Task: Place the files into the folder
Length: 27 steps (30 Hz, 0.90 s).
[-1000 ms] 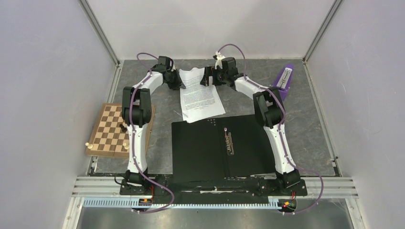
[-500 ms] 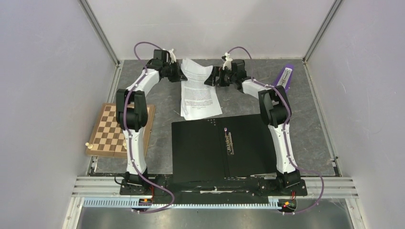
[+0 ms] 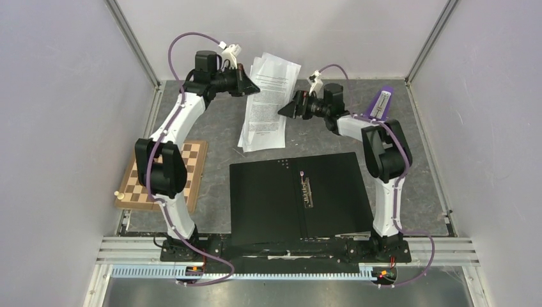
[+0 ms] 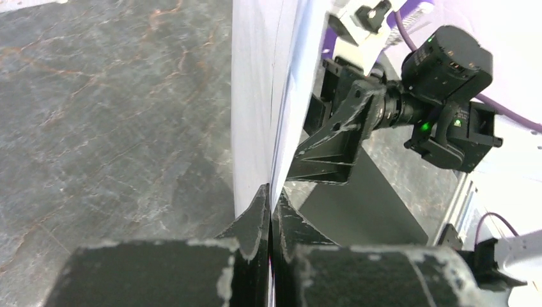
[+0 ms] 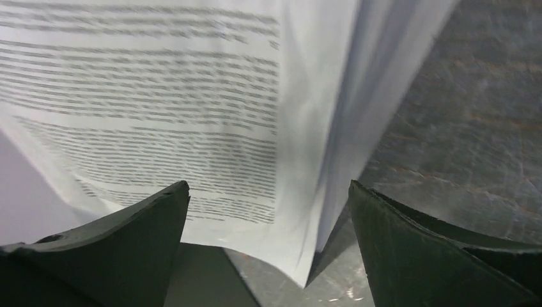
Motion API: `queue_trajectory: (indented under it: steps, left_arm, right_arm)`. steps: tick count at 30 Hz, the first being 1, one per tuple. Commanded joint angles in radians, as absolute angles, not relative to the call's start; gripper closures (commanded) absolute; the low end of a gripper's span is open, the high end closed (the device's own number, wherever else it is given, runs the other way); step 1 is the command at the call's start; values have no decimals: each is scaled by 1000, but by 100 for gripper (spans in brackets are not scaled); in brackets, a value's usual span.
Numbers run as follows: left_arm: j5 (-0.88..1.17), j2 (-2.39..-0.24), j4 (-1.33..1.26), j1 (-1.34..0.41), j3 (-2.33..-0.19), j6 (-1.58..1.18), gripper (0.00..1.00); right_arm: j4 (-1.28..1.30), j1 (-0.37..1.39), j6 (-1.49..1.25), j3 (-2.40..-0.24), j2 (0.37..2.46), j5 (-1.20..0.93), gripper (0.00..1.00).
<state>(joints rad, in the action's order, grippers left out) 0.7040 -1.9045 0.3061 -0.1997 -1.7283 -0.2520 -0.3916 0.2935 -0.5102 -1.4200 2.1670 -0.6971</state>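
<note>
Several white printed paper sheets (image 3: 265,115) hang raised at the far side: left gripper (image 3: 252,86) clamped shut on their left edge, right gripper (image 3: 284,110) gaping wide around the right edge. Close it squarely before swinging them over the open black folder (image 3: 275,198).

At upper centre the files (image 3: 263,112) hang tilted between the left hand (image 3: 253,85) and the right hand (image 3: 282,110), blocking any straight path between them. Below them the open folder (image 3: 268,198) lies flat, with only its metal clip (image 3: 307,192) raised. The chessboard (image 3: 146,176) fills the left edge, and a purple object (image 3: 382,105) stands at upper right. Bare table (image 3: 418,173) runs along the right side.
</note>
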Motion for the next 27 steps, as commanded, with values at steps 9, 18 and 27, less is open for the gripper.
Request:
queue_trajectory:
  steps: [9,18,27]
  left_arm:
    - [806,-1523,342,-247,-1683,-164,98]
    - [845,-1368,342,-297,-1655,-178,98]
    - [877,-1305,319,-316,-1666,-206,98]
  right_arm:
    - [-778,262,-582,-1141,1724,-775,2]
    - [-960,259,-629,-989,1530,-801,2]
    - [-968,259,-614,-980,1418,-842,2]
